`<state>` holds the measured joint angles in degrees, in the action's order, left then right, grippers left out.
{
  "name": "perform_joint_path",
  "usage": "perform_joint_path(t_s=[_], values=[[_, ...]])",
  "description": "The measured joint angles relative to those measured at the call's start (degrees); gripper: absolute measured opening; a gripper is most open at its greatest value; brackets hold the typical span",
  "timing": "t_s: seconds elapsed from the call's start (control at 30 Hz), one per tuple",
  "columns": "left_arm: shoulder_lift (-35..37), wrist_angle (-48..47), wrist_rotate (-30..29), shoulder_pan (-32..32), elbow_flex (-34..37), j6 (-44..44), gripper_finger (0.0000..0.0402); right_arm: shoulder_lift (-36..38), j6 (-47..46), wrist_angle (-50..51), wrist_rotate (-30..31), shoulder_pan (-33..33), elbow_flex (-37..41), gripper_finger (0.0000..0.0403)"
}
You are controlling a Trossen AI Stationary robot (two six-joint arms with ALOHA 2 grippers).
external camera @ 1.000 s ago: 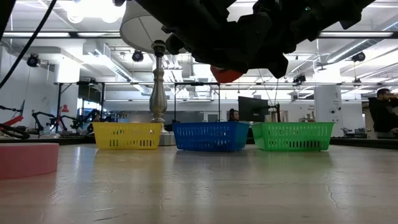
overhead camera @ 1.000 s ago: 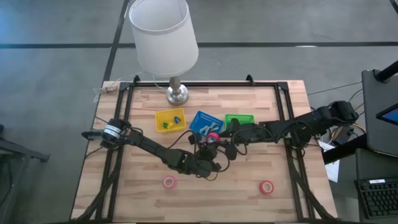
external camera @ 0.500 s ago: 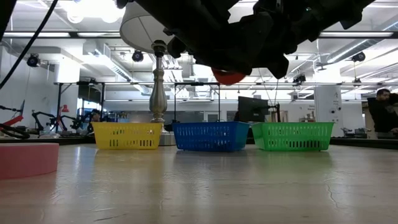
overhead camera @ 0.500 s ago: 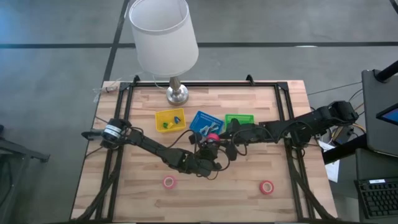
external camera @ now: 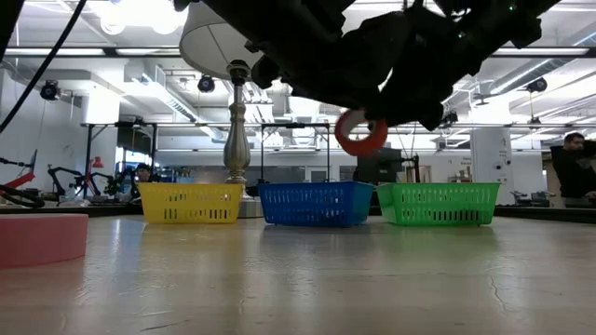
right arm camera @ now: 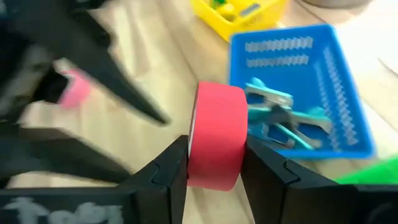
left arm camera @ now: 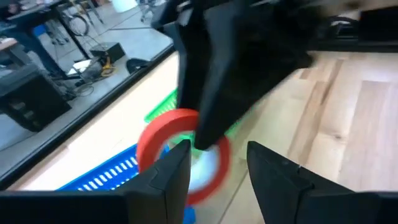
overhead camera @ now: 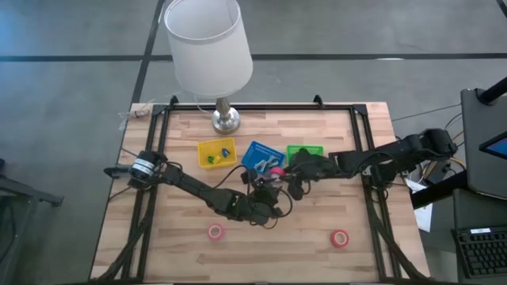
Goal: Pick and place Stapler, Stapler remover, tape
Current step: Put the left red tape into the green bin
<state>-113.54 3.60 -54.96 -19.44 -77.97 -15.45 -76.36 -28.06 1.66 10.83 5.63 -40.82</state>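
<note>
A red tape roll [right arm camera: 216, 134] hangs above the table's middle, and my right gripper [right arm camera: 214, 152] is shut on it. In the low view the tape [external camera: 361, 133] shows as a whole ring under the dark arms. My left gripper [left arm camera: 217, 155] stands open just short of the roll [left arm camera: 180, 146], near the blue tray [overhead camera: 261, 155]. That tray holds teal stapler removers [right arm camera: 280, 115]. Two more tape rolls [overhead camera: 215, 231] [overhead camera: 340, 237] lie flat near the table's front edge. My right gripper pinches the red roll between its two fingers, one on each flat side face [right arm camera: 196, 140], with the red outer band showing between them. The roll stands on edge in the hold, lifted clear of the table.
A yellow tray [overhead camera: 216, 152], the blue tray and a green tray [overhead camera: 305, 150] stand in a row behind the grippers. A lamp [overhead camera: 226, 119] with a white shade stands at the far edge. Bare wood lies between the two front rolls.
The red tape was tucked up between the two grippers. It now hangs lower in the low view and shows as a full ring. It has shifted slightly toward the table's right and far edges with my right gripper, away from my left gripper.
</note>
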Motion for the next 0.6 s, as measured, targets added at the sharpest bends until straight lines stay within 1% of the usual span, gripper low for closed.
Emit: perform_joint_path(t_s=[0.17, 0.37, 0.5, 0.6], values=[[0.0, -0.7, 1.4, 0.0, 0.5, -1.9, 0.0159, 1.6, -0.7, 6.7, 3.9, -1.3, 0.0, 0.0118], [0.0, -2.2, 1.5, 0.0, 0.5, -4.0, 0.0159, 5.3, -3.0, 16.6, 10.7, -1.6, 0.0, 0.0120], [0.0, -2.4, 1.5, 0.0, 0.5, -4.1, 0.0157, 8.6, -6.0, 23.2, 14.7, -1.6, 0.0, 0.0125], [0.0, -2.6, 1.5, 0.0, 0.5, -4.1, 0.0156, 10.1, -9.9, 26.8, 17.7, -1.6, 0.6, 0.0121]])
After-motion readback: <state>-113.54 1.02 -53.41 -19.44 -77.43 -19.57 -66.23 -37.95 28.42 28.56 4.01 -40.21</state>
